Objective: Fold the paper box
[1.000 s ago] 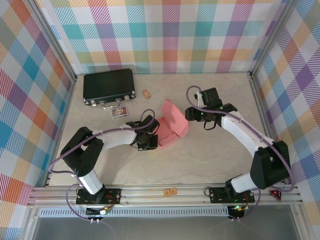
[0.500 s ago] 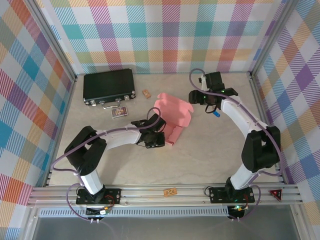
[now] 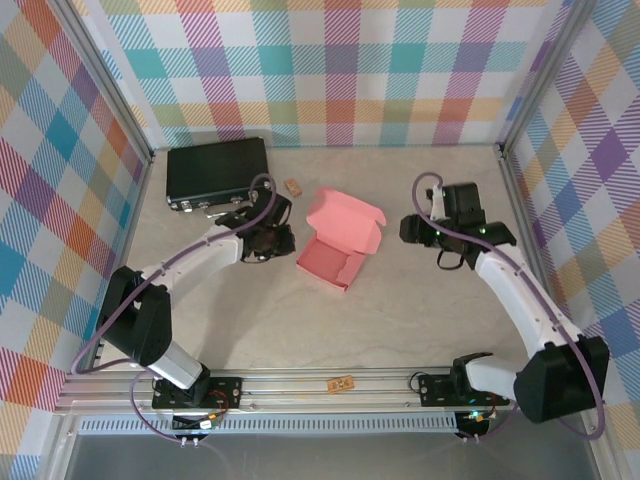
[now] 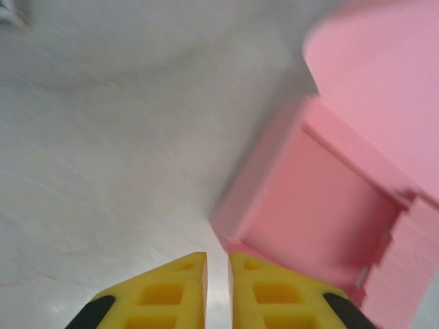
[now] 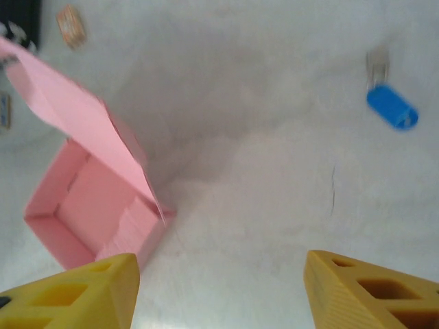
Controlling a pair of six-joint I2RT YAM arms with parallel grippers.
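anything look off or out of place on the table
Nothing is spilled or damaged. The box sits skewed on the table with its lid standing open, and a small blue clip lies loose nearby.

White arm links (image 3: 200, 258), black joints (image 3: 548, 380), looping purple cables (image 3: 420, 185), yellow windowed fingers (image 4: 274, 298) with black pads.

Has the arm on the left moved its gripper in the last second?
Yes. The left gripper has pulled back from the paper box, toward the black case at the table's far left.
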